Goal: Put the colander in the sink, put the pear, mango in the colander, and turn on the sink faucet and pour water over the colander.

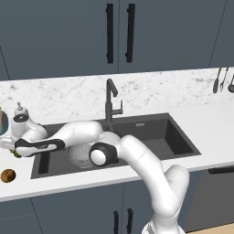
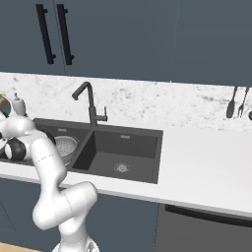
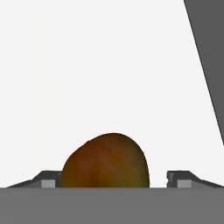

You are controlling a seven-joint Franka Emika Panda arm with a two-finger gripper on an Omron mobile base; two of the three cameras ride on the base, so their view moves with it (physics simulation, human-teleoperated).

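Utensils (image 2: 236, 102) on marble backsplash (image 2: 147, 101)

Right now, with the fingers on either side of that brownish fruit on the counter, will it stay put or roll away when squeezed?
The fruit looks rounded and egg-shaped, so it may roll if nudged off-centre. Its skin looks smooth, so it could slip. It sits between the open fingers, so an even squeeze probably holds it.

You see the mango (image 3: 105, 161) on the white counter (image 3: 87, 65), centred between the gripper's (image 3: 113, 179) spread fingertips (image 3: 49, 178).
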